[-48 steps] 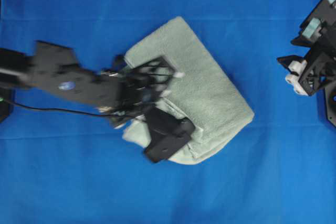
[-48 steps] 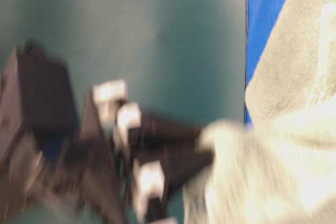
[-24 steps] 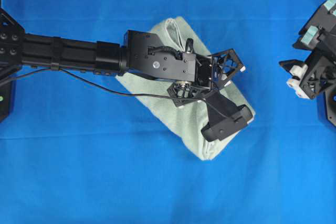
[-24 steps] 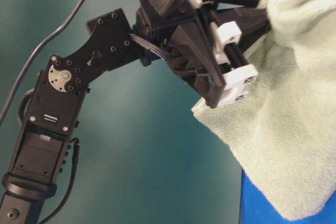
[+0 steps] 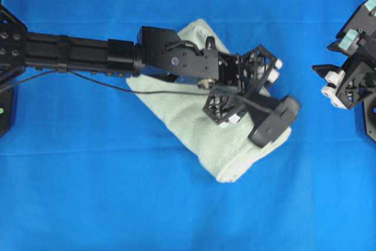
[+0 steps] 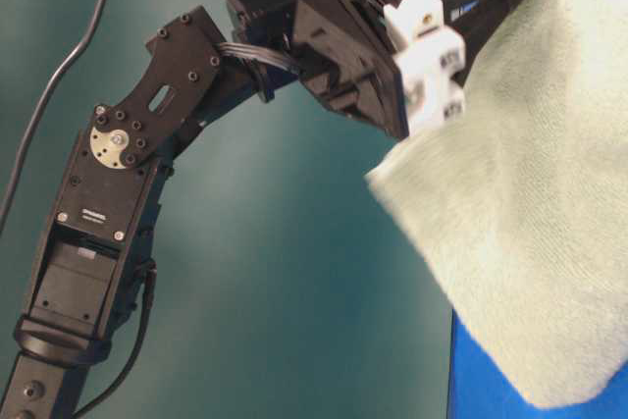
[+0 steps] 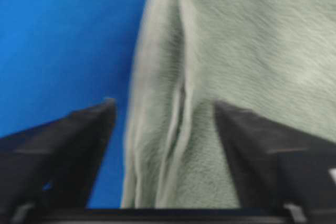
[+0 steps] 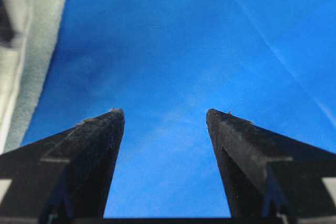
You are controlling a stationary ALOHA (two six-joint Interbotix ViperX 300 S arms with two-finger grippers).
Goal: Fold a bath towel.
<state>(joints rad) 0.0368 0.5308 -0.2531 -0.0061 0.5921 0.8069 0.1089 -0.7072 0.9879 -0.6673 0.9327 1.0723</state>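
The pale green bath towel (image 5: 194, 121) lies as a folded bundle, slanting from upper left to lower right on the blue cloth. My left gripper (image 5: 247, 89) reaches across it from the left and hovers over its right end. In the left wrist view the left gripper (image 7: 163, 103) is open, with the towel's (image 7: 236, 51) hemmed edges between the fingers, not pinched. The table-level view shows the gripper (image 6: 471, 17) against the towel (image 6: 530, 242). My right gripper (image 5: 336, 83) is open and empty at the far right; in the right wrist view it (image 8: 164, 111) is over blue cloth.
The bright blue cloth (image 5: 88, 192) covers the whole table. The left arm's black forearm (image 5: 70, 54) and its cable (image 5: 117, 89) stretch across the left half. A strip of the towel (image 8: 31, 51) shows at the left edge of the right wrist view.
My left gripper has swept from the towel's left side across to its right end, carrying a layer over. The towel is now a narrower bundle. The right arm has not moved.
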